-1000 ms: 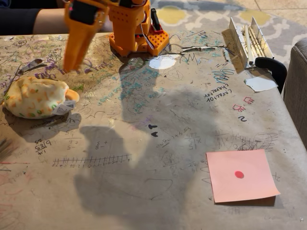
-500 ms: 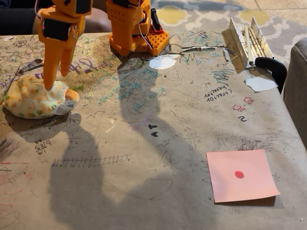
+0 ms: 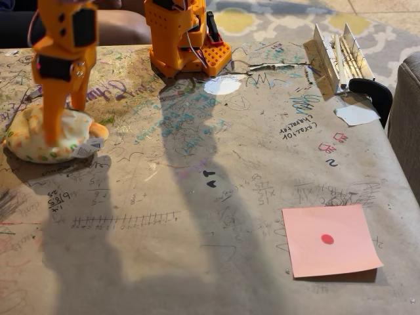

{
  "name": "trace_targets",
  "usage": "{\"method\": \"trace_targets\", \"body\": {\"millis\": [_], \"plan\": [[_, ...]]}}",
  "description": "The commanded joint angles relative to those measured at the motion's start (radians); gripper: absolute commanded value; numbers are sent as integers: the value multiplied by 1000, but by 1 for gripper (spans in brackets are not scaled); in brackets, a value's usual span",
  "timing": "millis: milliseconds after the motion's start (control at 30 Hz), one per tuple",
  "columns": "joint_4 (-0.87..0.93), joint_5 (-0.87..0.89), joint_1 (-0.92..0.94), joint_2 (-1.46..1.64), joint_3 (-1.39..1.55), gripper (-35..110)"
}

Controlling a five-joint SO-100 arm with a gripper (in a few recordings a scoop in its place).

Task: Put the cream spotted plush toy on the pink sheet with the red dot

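While scrawls including "2" and "ATT" cover the tabletop (image 3: 216,157), the orange tool (image 3: 60,131) stands with fingers apart over the plush (image 3: 49,134) at the left edge. Well away, the pink sheet (image 3: 330,239) lies near the front right corner.

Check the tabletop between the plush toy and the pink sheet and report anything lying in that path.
Nothing visible blocks it. The cream spotted plush toy lies at the left, the pink sheet at the lower right, and the table between them carries only drawings and shadow. The gripper is already at the toy.
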Motion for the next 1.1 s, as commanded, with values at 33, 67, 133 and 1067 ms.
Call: {"method": "trace_targets", "body": {"millis": [33, 67, 133, 1067], "plan": [[-9, -25, 51, -44, -133, 31], [-9, -26, 57, -57, -149, 31], [-9, -32, 67, -77, -176, 31], [453, 436, -824, 1207, -81, 0]]}}
